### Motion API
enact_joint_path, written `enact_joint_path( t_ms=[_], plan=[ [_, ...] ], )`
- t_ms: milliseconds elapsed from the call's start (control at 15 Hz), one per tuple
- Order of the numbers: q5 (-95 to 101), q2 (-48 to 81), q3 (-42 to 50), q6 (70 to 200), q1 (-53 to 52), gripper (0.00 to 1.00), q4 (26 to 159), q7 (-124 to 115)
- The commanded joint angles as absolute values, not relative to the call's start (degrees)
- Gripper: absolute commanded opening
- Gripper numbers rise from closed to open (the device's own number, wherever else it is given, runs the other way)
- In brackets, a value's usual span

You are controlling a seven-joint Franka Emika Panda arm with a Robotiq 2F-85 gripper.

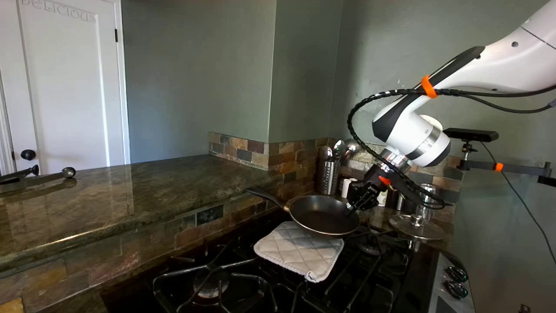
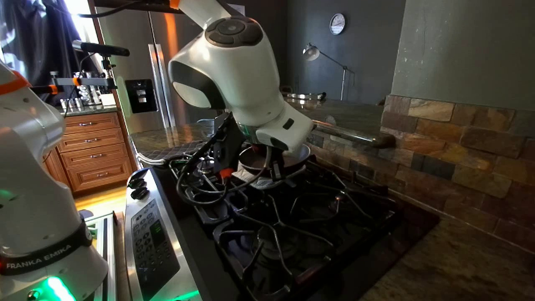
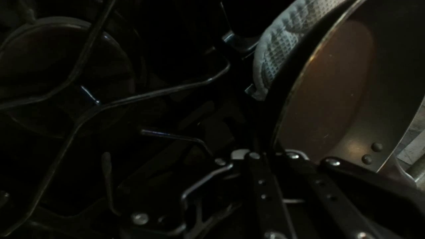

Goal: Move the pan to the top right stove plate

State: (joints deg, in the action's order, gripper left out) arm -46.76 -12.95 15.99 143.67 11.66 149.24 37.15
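My claw (image 3: 274, 153) looks pinched on the rim of the pan (image 1: 323, 216), which lies partly over the quilted cloth (image 1: 299, 252) (contact unclear), its handle (image 1: 266, 196) pointing away opposite my grip, so the carry to the top right stove plate (image 2: 337, 203) should mind that far end.

White glare blows out the area beside the dark curtain (image 2: 39, 31) in an exterior view; orange streaks shine on the steel fridge (image 2: 163, 33), and a green light (image 2: 60, 288) glows. In an exterior view, the door (image 1: 65, 95) is bright, pale reflections streak the worktop (image 1: 173, 187), the quilted cloth (image 1: 299, 256) is partly shaded and the hob (image 1: 410, 269) sinks toward black. The wrist view is very dim: detail drowns in shadow, thin glints pick out grate bars (image 3: 132, 99), and a soft highlight lies inside the pan (image 3: 325, 99).
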Motion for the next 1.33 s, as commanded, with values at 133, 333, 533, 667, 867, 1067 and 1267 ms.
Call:
enact_joint_path(
  t_ms=[133, 333, 533, 667, 867, 1067, 1267],
  plan=[
    [-47.4, -16.3, 18.5, 138.4, 11.7, 0.02, 150.0, 39.9],
    [-46.8, -17.5, 18.3, 139.3, 12.2, 0.02, 151.0, 37.1],
    [-46.4, -19.5, 17.8, 140.8, 12.8, 0.02, 152.7, 32.8],
    [-46.4, -20.9, 17.4, 141.8, 12.9, 0.02, 154.1, 29.4],
    [-46.4, -23.5, 16.3, 145.6, 13.1, 0.02, 157.1, 22.8],
    [-45.4, -25.2, 15.0, 150.7, 13.4, 0.02, 160.0, 16.8],
    [-45.9, -22.7, 12.9, 152.3, 15.4, 0.02, 158.1, 13.4]
  ],
)
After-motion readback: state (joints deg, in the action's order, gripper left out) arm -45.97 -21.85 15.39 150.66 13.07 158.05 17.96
